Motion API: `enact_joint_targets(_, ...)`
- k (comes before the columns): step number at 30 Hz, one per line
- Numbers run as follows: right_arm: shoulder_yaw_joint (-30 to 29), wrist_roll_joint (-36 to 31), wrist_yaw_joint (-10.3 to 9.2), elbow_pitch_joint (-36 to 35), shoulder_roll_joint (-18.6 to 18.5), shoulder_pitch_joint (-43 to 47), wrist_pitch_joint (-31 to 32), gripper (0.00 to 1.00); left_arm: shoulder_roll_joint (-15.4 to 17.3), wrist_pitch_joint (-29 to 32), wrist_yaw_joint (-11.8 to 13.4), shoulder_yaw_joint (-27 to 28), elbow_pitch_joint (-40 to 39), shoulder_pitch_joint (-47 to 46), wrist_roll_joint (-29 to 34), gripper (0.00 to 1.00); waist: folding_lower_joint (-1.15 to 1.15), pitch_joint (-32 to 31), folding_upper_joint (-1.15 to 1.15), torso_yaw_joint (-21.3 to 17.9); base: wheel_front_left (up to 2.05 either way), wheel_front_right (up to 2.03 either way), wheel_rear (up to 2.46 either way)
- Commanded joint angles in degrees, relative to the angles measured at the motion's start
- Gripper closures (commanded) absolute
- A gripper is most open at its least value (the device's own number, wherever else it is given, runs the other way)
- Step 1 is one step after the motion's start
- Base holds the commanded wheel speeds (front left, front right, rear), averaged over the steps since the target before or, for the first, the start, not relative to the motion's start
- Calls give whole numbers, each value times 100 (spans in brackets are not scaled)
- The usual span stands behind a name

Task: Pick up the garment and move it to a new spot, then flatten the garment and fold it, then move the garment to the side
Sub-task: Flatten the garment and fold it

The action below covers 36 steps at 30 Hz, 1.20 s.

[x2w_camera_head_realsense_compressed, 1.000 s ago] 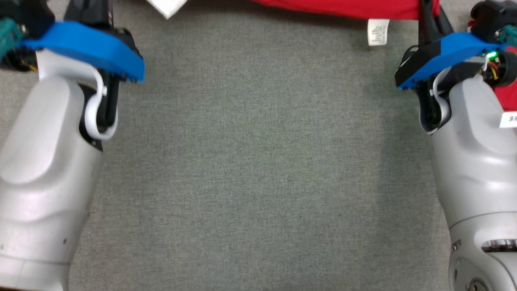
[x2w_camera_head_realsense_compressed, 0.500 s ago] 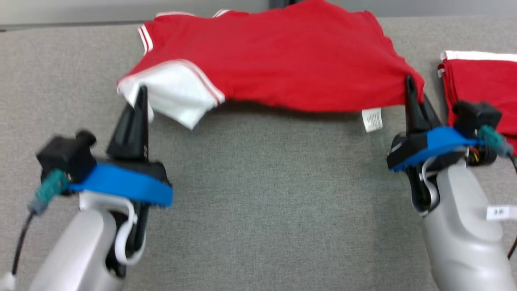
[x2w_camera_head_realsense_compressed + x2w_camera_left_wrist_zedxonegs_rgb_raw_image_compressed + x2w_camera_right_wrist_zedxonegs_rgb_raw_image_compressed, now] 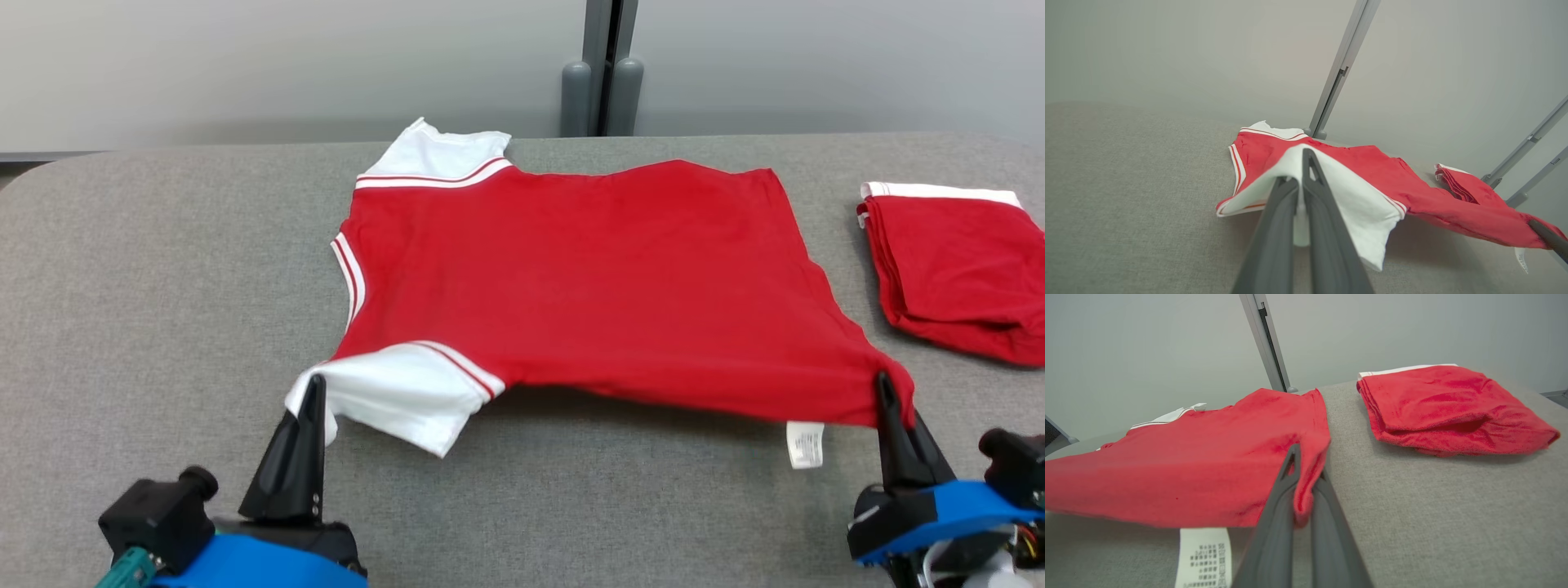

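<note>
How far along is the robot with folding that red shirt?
Done: the red shirt is grasped and spread mostly flat on the table. In hand: left gripper shut on its white sleeve, right gripper shut on its hem corner, near edge lifted. Left: no fold is made yet, nor the move aside, perhaps beside the folded red garment.

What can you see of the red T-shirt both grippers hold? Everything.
The red T-shirt is soft knit, with white sleeves striped red at the seams and a white care label hanging off its near hem. It is spread out: far part resting on the grey table, near edge lifted clear. The left gripper is shut on the near sleeve, the right gripper on the near hem corner. The folded red garment lies apart.
</note>
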Motion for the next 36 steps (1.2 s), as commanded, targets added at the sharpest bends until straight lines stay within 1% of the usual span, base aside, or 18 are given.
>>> enact_joint_targets(1, -19, 20, 1, -84, -7, 81, 21, 100, 38, 18, 26, -25, -32, 53, 0, 100, 2, 9, 2, 7, 0, 0, 0)
enact_joint_targets(3, -3, 101, 1, -368, -8, 366, 174, 100, 96, 119, 90, -47, -166, 221, -29, 100, 2, 27, 2, 14, 0, 0, 0)
enact_joint_targets(7, 41, 237, 1, -665, -9, 620, 400, 100, 115, 219, 78, -109, -168, 344, -93, 100, 2, 115, 2, -13, 0, 0, 0)
enact_joint_targets(18, 155, -55, 1, -162, -10, 248, 581, 100, -37, 147, -89, -169, 392, 60, -209, 100, 2, 315, 2, -59, 0, 0, 0)
enact_joint_targets(19, 145, -131, 1, -118, -9, 192, 631, 100, -31, 132, -112, -162, 432, -19, -185, 100, 2, 330, 2, -55, 0, 0, 0)
enact_joint_targets(23, 128, -481, 1, -94, -9, -92, 1015, 100, 21, 395, -297, -303, 748, -541, -70, 100, 2, 391, 2, -15, 0, 0, 0)
enact_joint_targets(26, 106, -584, 1, -100, -9, -300, 1348, 100, 23, 738, -423, -408, 996, -958, -120, 100, 2, 424, 2, 4, 0, 0, 0)
enact_joint_targets(28, 80, -644, 1, -48, -9, -494, 1591, 100, 80, 949, -506, -431, 1181, -1289, -78, 100, 2, 458, 2, -4, 0, 0, 0)
enact_joint_targets(30, 14, -716, 1, -6, -9, -716, 1773, 100, 51, 1160, -615, -477, 1342, -1573, -152, 100, 2, 479, 2, -16, 0, 0, 0)
enact_joint_targets(36, -59, -870, 1, 152, -8, -1272, 2193, 100, 82, 1514, -870, -552, 1945, -2431, -66, 100, 2, 542, 2, -50, 0, 0, 0)
